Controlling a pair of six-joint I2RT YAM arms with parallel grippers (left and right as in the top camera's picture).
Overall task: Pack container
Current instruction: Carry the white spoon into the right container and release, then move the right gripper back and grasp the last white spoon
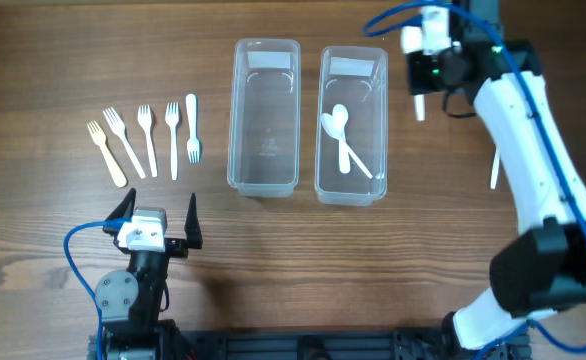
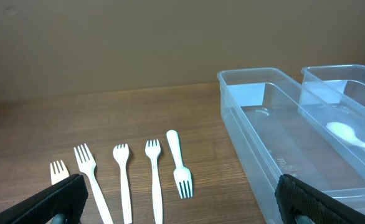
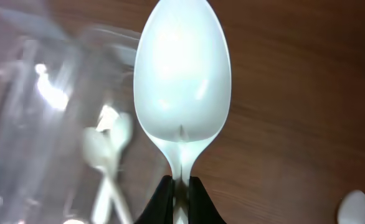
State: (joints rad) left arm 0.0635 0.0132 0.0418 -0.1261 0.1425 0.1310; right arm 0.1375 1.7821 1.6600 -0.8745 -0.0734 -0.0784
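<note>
My right pincer (image 3: pixel 180 186) is clamped tight on the neck of a white spoon (image 3: pixel 182 81), whose bowl sticks out beyond the fingertips. In the overhead view I see that pincer above the bench (image 1: pixel 33 60), just beside the far right corner of the right container (image 1: pixel 353 50). Two spoons (image 1: pixel 343 135) already lie crossed inside that clear tub. The left container (image 1: pixel 265 45), a small gap away from it, holds nothing I can make out.

My left pincer (image 1: pixel 159 215) sits near the front edge with its jaws spread wide and nothing between them. Ahead of it five forks (image 1: pixel 145 140) lie in a row, well apart from the tubs; four point their tines away from me and the one nearest the tubs is turned the other way. A thin white utensil (image 1: pixel 494 168) lies beside the right arm; I cannot tell its kind.
</note>
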